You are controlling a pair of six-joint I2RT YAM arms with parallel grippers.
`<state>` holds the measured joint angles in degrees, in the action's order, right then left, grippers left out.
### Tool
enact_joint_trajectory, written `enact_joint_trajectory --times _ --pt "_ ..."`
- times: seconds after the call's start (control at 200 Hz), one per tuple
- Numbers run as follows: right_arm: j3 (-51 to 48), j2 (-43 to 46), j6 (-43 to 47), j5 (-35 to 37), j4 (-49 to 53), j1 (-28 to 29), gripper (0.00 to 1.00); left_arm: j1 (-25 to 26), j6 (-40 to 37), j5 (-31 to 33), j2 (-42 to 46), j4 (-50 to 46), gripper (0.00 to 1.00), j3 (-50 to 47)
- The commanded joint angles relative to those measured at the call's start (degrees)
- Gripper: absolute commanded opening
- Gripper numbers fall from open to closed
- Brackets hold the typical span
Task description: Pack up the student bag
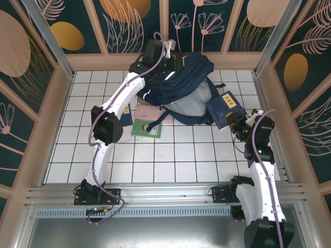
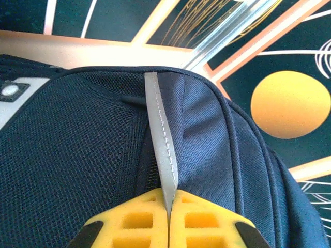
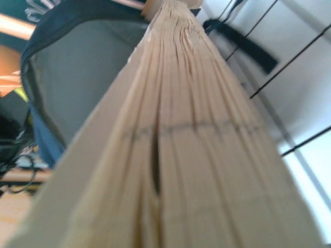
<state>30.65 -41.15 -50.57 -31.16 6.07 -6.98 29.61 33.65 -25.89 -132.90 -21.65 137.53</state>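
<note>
The left claw was pressed together on the white stripe of the student bag. The right claw pinched a blue book ahead of it, at the bag's opening.

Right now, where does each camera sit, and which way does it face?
Top external: overhead behind the bases, facing down at the tiled table; both arms visible.
Left wrist: on the left arm, facing the student bag; left gripper pinching its stripe.
Right wrist: along the book the right gripper holds, toward the bag's opening.
Shared: all see the student bag.

Lab robot cell: framed patterned walls
</note>
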Motion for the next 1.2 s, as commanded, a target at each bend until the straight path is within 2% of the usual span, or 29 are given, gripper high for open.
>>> enact_joint_trajectory --times 0.0,0.12,0.25,0.385,0.49,0.696,0.901,0.931,0.996,1.036,1.151,1.196 --pt "-0.37 -2.38 -4.05 -10.41 -15.37 1.04 0.00 -0.33 2.89 -4.23 3.92 9.20 0.00 1.54" --pt "1.04 -6.74 -5.62 -10.31 -18.18 3.44 0.00 -0.40 3.79 -5.25 3.88 10.11 0.00 0.99" --pt "2.37 -11.81 -8.35 -6.65 -21.62 8.31 0.00 -0.46 4.82 -6.00 3.86 11.07 0.00 0.46" --pt "3.63 -20.74 -13.85 -3.91 -29.37 12.97 0.00 -0.43 5.86 -6.62 3.70 11.96 0.00 0.37" --pt "7.21 -27.81 -14.23 0.32 -31.73 15.62 0.00 -0.49 6.36 -7.05 4.00 12.50 0.00 -0.08" --pt "20.85 -47.18 -11.95 4.53 -32.86 20.66 0.00 -0.59 7.75 -8.16 4.23 13.36 0.00 -1.29" --pt "37.62 -66.95 -11.44 5.15 -31.89 24.75 0.00 -1.04 9.85 -9.40 4.14 15.13 0.00 -2.33" --pt "40.12 -69.37 -11.71 5.10 -30.92 25.11 0.09 -1.18 9.87 -9.40 4.25 15.22 0.00 -2.44" --pt "44.36 -72.60 -11.31 5.64 -28.30 25.65 0.43 -1.60 10.16 -9.53 4.49 15.33 0.00 -2.66" --pt "45.95 -73.03 -10.40 7.35 -25.78 26.00 0.58 -1.98 10.50 -9.60 4.65 15.61 0.00 -2.97" --pt "43.59 -69.06 -7.17 12.16 -22.24 26.16 0.87 -3.21 12.21 -10.21 5.26 17.00 0.00 -4.41" --pt "42.08 -67.00 -6.06 13.38 -21.14 26.11 0.91 -3.49 12.35 -10.41 5.41 17.17 0.00 -4.56"
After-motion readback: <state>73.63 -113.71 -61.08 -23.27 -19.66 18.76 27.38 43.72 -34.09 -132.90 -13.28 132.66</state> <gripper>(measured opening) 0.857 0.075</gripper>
